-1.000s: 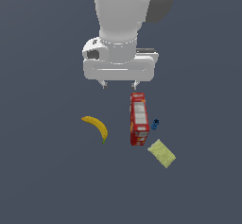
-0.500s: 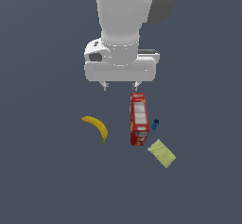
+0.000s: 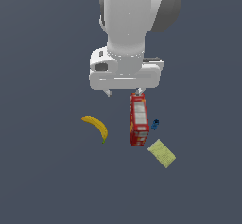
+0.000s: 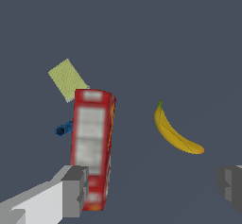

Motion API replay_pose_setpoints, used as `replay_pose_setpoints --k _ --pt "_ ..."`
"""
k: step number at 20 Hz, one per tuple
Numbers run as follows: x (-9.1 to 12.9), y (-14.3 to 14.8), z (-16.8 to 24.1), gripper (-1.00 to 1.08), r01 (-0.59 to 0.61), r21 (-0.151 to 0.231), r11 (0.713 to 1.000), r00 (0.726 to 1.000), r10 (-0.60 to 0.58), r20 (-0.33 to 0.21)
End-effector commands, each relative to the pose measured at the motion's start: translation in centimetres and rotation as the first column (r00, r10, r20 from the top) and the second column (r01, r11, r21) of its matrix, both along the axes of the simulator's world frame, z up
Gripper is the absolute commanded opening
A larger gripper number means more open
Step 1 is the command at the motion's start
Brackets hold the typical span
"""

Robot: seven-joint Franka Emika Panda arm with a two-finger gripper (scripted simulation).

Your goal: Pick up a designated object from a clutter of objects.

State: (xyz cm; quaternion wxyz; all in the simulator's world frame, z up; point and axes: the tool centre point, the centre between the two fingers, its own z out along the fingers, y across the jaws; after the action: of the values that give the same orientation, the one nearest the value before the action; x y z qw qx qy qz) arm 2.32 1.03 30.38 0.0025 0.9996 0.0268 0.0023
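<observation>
A flat pale yellow-green pad (image 3: 161, 153) (image 4: 67, 79) lies at the exterior view's lower right, beside the end of the red box (image 3: 139, 119) (image 4: 93, 142). A tiny blue item (image 3: 155, 124) (image 4: 64, 129) sits between box and pad. The yellow banana (image 3: 97, 127) (image 4: 176, 134) lies to the box's left in the exterior view. My gripper (image 3: 124, 93) (image 4: 151, 187) is open and holds nothing. It hovers above the clutter, one fingertip (image 3: 138, 91) over the box's far end, well away from the pad.
A plain dark grey floor surrounds the small clutter. The arm's large white body (image 3: 134, 24) fills the upper middle of the exterior view.
The gripper has come down toward the clutter and drifted slightly to the exterior view's right. The objects have not moved.
</observation>
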Motion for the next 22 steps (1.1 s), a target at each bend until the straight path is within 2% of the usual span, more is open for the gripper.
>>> replay_pose_setpoints --k 1,6,11,16,22 --pt "0.8 0.7 -0.9 1.00 -0.030 -0.004 1.000 1.000 0.030 -0.001" --pt "3.0 2.7 -3.3 1.00 -0.112 -0.012 0.994 0.994 0.112 -0.003" --pt "5.5 5.5 -6.9 1.00 -0.219 -0.019 0.976 0.976 0.219 -0.006" --pt "7.7 8.6 -11.0 1.00 -0.327 -0.019 0.945 0.945 0.327 -0.009" --pt "9.5 12.6 -16.4 1.00 -0.448 -0.013 0.894 0.894 0.448 -0.010"
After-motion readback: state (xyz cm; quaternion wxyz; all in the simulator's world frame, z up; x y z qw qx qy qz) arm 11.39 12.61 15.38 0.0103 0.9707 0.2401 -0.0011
